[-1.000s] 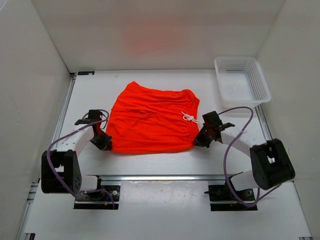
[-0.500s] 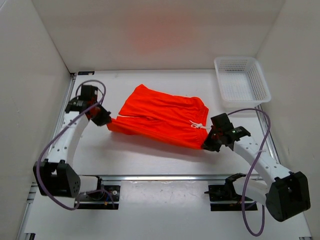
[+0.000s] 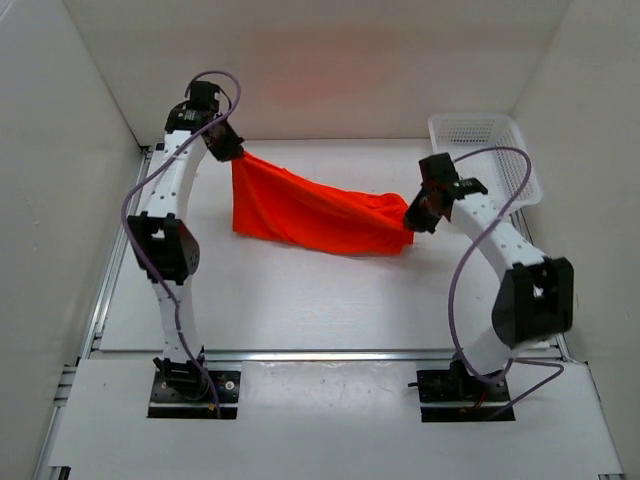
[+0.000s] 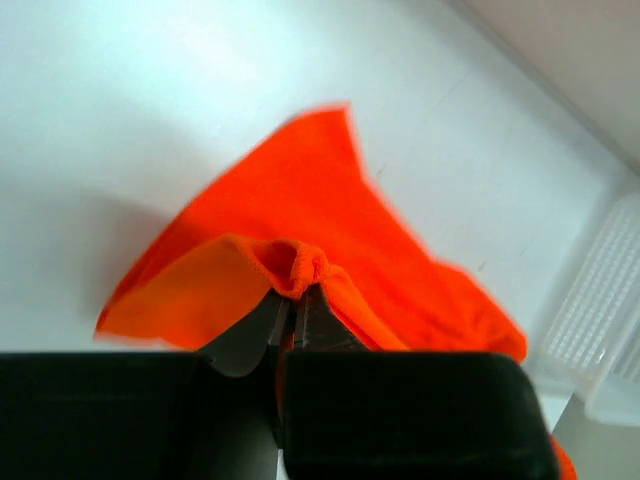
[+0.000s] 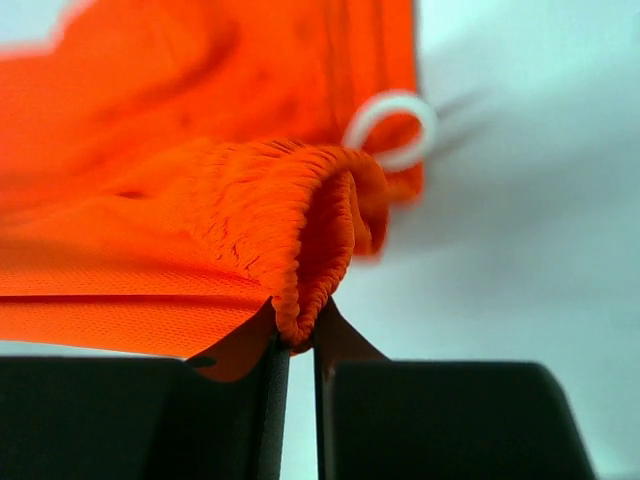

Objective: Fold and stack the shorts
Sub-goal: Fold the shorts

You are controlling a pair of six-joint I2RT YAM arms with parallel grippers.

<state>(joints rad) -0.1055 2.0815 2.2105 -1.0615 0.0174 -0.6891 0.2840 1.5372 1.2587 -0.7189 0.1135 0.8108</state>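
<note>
white basket [image 3: 522, 160] sits just beside the raised right arm [image 3: 495, 235] at the desk's [image 3: 300, 295] far corner, left arm [image 3: 170, 195] stretched tall, both jaws pinching ends of the shorts [image 3: 310, 212] slung between them

Left arm [image 3: 163, 205] stands tall off its base, reaches to the far left with the wrist bent over, and left gripper [image 3: 229, 149] points rightward, pinched tight on a bunched edge of the shorts [image 3: 310, 212]. Right arm [image 3: 500, 235] arches up with elbow at the near right, forearm angles far-left, and right gripper [image 3: 413, 217] is clamped on a gathered edge too. In both wrist views the fingers [image 4: 245, 340] are pressed nearly together with only a fold of fabric between.
</note>
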